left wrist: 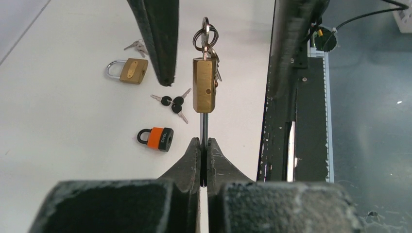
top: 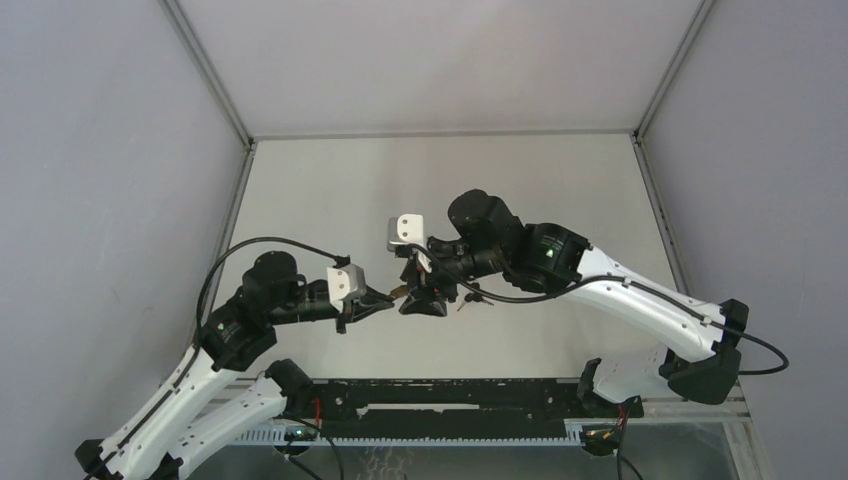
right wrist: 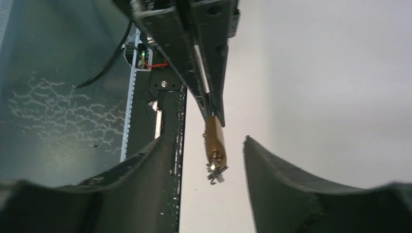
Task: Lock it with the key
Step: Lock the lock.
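The table (top: 450,170) is a pale, matte sheet boxed in by plain grey walls, with a black rail along its near edge. Above its middle, somewhat nearer the near edge, the left end effector (left wrist: 204,143) is clenched on the shackle of a brass padlock (left wrist: 204,90), holding it in the air. A key ring (left wrist: 206,38) hangs at the lock's other end. The right end effector (right wrist: 205,141) is spread wide to either side of the lock, touching nothing. On the table, on the far-edge side of the held lock, lie an orange padlock (left wrist: 158,139), a second brass padlock (left wrist: 129,71), black-headed keys (left wrist: 172,103) and silver keys (left wrist: 137,47).
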### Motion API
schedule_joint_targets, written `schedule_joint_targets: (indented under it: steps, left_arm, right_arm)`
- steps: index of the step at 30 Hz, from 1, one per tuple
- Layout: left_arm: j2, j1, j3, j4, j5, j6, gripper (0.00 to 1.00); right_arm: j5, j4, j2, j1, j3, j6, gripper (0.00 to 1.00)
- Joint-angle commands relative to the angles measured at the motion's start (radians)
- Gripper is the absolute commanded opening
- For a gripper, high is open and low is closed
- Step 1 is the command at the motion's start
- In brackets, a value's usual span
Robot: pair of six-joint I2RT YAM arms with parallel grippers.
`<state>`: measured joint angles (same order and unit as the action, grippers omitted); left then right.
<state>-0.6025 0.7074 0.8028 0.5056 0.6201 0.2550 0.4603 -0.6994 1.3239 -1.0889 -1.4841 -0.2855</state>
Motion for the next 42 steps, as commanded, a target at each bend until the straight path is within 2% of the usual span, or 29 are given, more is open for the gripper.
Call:
schedule_joint_targets:
  steps: [1,5,11,13,16,19,23,24,25,26,27,28,33,36,38,42]
  left_arm:
    - [-0.003,0.011,0.061,-0.004,-0.008,0.035,0.0]
    - [0.003,0.01,0.067,-0.002,-0.004,0.029,0.0]
    - [0.003,0.012,0.065,-0.001,0.007,0.023,0.0]
    - [0.001,0.012,0.068,-0.004,0.008,0.021,0.0]
    - [0.001,0.014,0.072,-0.004,0.007,0.017,0.0]
    - [0.0,0.014,0.076,-0.011,0.01,0.0,0.0]
    - [0.018,0.014,0.072,-0.035,0.015,-0.04,0.01]
    - [0.027,0.013,0.067,-0.042,0.012,-0.057,0.17]
    - [0.04,0.012,0.061,-0.044,0.011,-0.069,0.47]
    - [0.053,0.012,0.055,-0.045,0.01,-0.083,0.7]
    - [0.069,0.011,0.049,-0.045,0.0,-0.103,0.8]
    - [0.086,0.01,0.043,-0.051,-0.021,-0.126,0.85]
    - [0.161,0.0,0.034,-0.134,-0.079,-0.284,0.82]
    - [0.177,-0.005,0.05,-0.204,-0.084,-0.418,0.72]
    - [0.182,-0.017,0.065,-0.252,-0.062,-0.496,0.66]
    - [0.169,-0.024,0.109,-0.317,-0.017,-0.55,0.65]
  right_arm:
    - [0.04,0.052,0.015,0.019,-0.044,-0.003,0.61]
    - [0.039,0.04,0.034,0.033,-0.04,0.007,0.5]
    - [0.044,0.064,0.044,0.043,-0.027,0.027,0.48]
    - [0.043,0.068,0.051,0.043,-0.026,0.034,0.39]
    - [0.042,0.072,0.057,0.044,-0.021,0.04,0.17]
    - [0.043,0.068,0.057,0.046,-0.018,0.043,0.0]
    - [0.068,0.092,0.024,0.078,0.003,0.094,0.0]
    - [0.086,0.129,-0.001,0.097,0.022,0.127,0.0]
    - [0.11,0.182,-0.031,0.12,0.056,0.167,0.0]
    - [0.134,0.25,-0.074,0.143,0.094,0.208,0.0]
    - [0.157,0.349,-0.117,0.172,0.14,0.25,0.0]
    - [0.181,0.43,-0.159,0.192,0.184,0.301,0.0]
    - [0.277,0.794,-0.305,0.231,0.365,0.512,0.0]
    - [0.307,0.926,-0.34,0.232,0.417,0.602,0.0]
    - [0.315,0.98,-0.351,0.231,0.443,0.629,0.0]
    - [0.298,1.014,-0.359,0.211,0.461,0.634,0.0]
